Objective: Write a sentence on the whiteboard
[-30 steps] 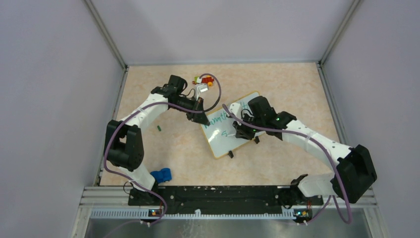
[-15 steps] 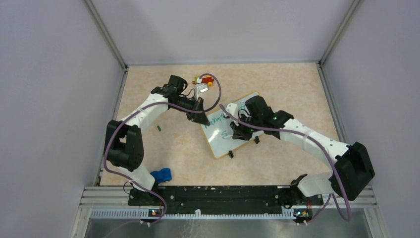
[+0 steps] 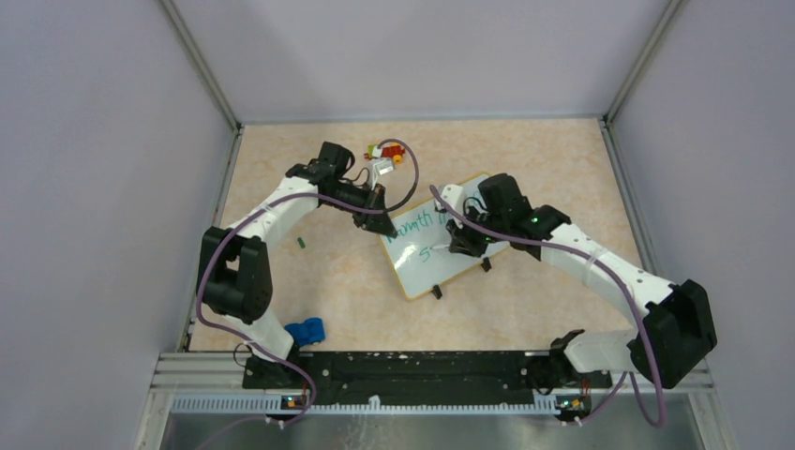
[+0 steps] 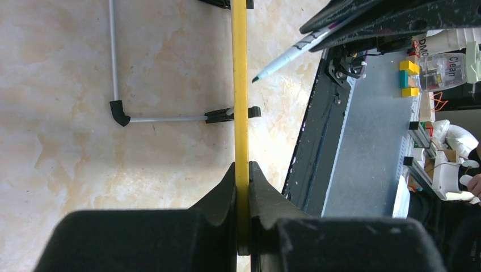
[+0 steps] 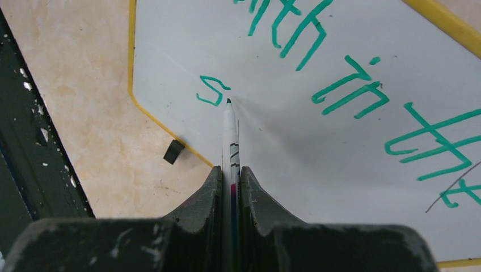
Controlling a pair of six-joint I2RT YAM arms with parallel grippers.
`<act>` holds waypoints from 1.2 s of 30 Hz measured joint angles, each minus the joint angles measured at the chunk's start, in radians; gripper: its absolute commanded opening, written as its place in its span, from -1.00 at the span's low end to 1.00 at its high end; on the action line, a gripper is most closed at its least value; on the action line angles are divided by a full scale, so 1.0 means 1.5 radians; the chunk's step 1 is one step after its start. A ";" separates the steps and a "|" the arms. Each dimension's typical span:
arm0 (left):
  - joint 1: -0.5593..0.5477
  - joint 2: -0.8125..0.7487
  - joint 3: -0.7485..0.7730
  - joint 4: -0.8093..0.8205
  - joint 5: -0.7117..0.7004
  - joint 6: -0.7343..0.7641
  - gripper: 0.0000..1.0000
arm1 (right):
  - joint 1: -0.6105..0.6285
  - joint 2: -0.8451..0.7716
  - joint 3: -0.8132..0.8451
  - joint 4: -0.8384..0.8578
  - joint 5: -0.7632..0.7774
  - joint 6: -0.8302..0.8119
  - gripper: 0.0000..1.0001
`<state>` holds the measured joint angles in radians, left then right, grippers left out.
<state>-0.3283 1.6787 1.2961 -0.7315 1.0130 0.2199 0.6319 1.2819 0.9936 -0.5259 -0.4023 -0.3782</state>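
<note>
We see the whiteboard (image 3: 441, 246) near the middle of the desk (image 3: 525, 159), turned at an angle, with one long side toward the arms' bases. It sits between the two arms. Two little black feet (image 3: 437, 292) show along its near edge.

The left fingers (image 4: 233, 180) are pressed together on the board's yellow rim (image 4: 240, 85) at its left corner. In the left wrist view that rim runs edge-on straight up between them. A thin grey rod with a black elbow is part of the stand behind the board.

The right fingers (image 5: 218, 181) pinch a white marker (image 5: 230, 136) with a green tip, and its barrel sticks out straight ahead of them. The tip is at the white surface, just beside a small green S-shaped stroke (image 5: 211, 90). We cannot tell whether the tip actually presses on the board.

The sentence (image 5: 340, 85) is thin green lettering. Its upper line runs across the board and has several words that we cannot read for sure. The S-shaped stroke starts a second line below it.

Elsewhere on the desk, a cluster of small coloured blocks (image 3: 386, 152) lies at the far side beyond the left arm. A tiny green piece (image 3: 302, 242) lies to the left of the board. A blue object (image 3: 305, 331) rests near the left arm's base.
</note>
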 measured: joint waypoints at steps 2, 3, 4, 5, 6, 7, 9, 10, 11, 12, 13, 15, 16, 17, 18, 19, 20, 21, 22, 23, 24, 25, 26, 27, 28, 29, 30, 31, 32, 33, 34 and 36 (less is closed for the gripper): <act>0.000 0.000 0.000 0.000 0.000 0.000 -1.00 | -0.007 0.000 0.003 0.003 0.007 -0.002 -1.00; 0.000 0.000 0.000 0.000 0.000 0.000 -1.00 | -0.009 0.000 0.003 0.004 0.009 -0.002 -1.00; 0.000 0.000 0.000 0.000 0.000 0.000 -1.00 | -0.009 0.001 0.004 0.004 0.011 -0.002 -1.00; 0.000 0.000 0.000 0.000 0.000 0.000 -1.00 | -0.009 0.002 0.004 0.004 0.012 -0.002 -1.00; 0.000 0.000 0.000 0.000 0.000 0.000 -1.00 | -0.009 0.002 0.004 0.004 0.012 -0.002 -1.00; 0.000 0.000 0.000 0.000 0.000 0.000 -1.00 | -0.009 0.004 0.005 0.004 0.011 -0.002 -1.00; 0.000 0.000 0.000 0.000 0.000 0.000 -1.00 | -0.009 0.006 0.007 0.006 0.011 -0.002 -1.00; 0.000 0.000 0.000 0.000 0.000 0.000 -1.00 | -0.009 0.008 0.008 0.007 0.011 -0.003 -1.00; 0.000 0.000 0.000 0.000 0.000 0.000 -1.00 | -0.009 0.009 0.008 0.006 0.011 -0.003 -1.00; 0.000 0.000 0.000 0.000 0.000 0.000 -1.00 | -0.009 0.011 0.008 0.007 0.011 -0.003 -1.00; 0.000 0.000 0.000 0.000 0.000 0.000 -1.00 | -0.009 0.014 0.008 0.006 0.011 -0.003 -1.00; 0.000 0.000 0.000 0.000 0.000 0.000 -1.00 | -0.009 0.018 0.008 0.006 0.010 -0.003 -1.00; 0.000 0.000 0.000 0.000 0.000 0.000 -1.00 | -0.009 0.020 0.011 0.004 0.009 -0.003 -1.00; 0.000 0.000 0.000 0.000 0.000 0.000 -1.00 | -0.009 0.021 0.013 0.004 0.008 -0.003 -1.00; 0.000 0.000 0.000 0.000 0.000 0.000 -1.00 | -0.009 0.023 0.015 0.004 0.008 -0.003 -1.00; 0.000 0.000 0.000 0.000 0.000 0.000 -1.00 | -0.009 0.023 0.015 0.005 0.008 -0.003 -1.00; 0.000 0.000 0.000 0.000 -0.001 0.000 -1.00 | -0.009 0.023 0.015 0.005 0.008 -0.003 -1.00; 0.000 0.000 0.000 0.000 0.000 0.000 -1.00 | -0.009 0.023 0.015 0.005 0.008 -0.003 -1.00; 0.000 0.000 0.000 0.000 -0.001 0.000 -1.00 | -0.010 0.023 0.015 0.005 0.009 -0.003 -1.00; 0.000 0.000 0.000 0.000 -0.001 0.000 -1.00 | -0.010 0.023 0.015 0.005 0.008 -0.003 -1.00; 0.000 0.000 0.000 0.000 0.000 0.000 -1.00 | -0.011 0.023 0.015 0.004 0.008 -0.003 -1.00; 0.000 0.000 0.000 0.000 -0.001 0.000 -1.00 | -0.014 0.023 0.015 0.004 0.007 -0.003 -1.00; 0.000 0.000 0.000 0.000 -0.001 0.000 -1.00 | -0.017 0.023 0.015 0.004 0.006 -0.003 -1.00; 0.000 0.000 0.000 0.000 -0.001 0.000 -1.00 | -0.021 0.023 0.015 0.003 0.004 -0.003 -1.00; 0.000 0.000 0.000 0.000 -0.001 0.000 -1.00 | -0.024 0.023 0.015 0.002 0.003 -0.003 -1.00; 0.000 0.000 0.000 0.000 -0.001 0.000 -1.00 | -0.028 0.023 0.015 0.001 0.000 -0.003 -1.00; 0.000 0.000 0.000 0.000 -0.001 0.000 -1.00 | -0.030 0.023 0.015 0.001 -0.002 -0.003 -1.00; 0.000 0.000 0.000 0.000 -0.001 0.000 -1.00 | -0.032 0.023 0.015 0.000 -0.004 -0.003 -1.00; 0.000 0.000 0.000 0.000 -0.001 0.000 -1.00 | -0.032 0.023 0.015 -0.001 -0.005 -0.004 -1.00; 0.000 0.000 0.000 0.000 -0.001 0.000 -1.00 | -0.033 0.023 0.015 -0.001 -0.006 -0.005 -1.00; 0.000 0.000 0.000 0.000 -0.001 0.000 -1.00 | -0.033 0.023 0.014 -0.001 -0.007 -0.005 -1.00; 0.000 0.000 0.000 0.000 -0.001 0.000 -1.00 | -0.033 0.023 0.014 -0.001 -0.010 -0.009 -1.00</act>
<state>-0.3283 1.6787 1.2961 -0.7315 1.0122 0.2199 0.5831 1.3159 1.0145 -0.5274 -0.4168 -0.3916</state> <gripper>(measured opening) 0.094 0.096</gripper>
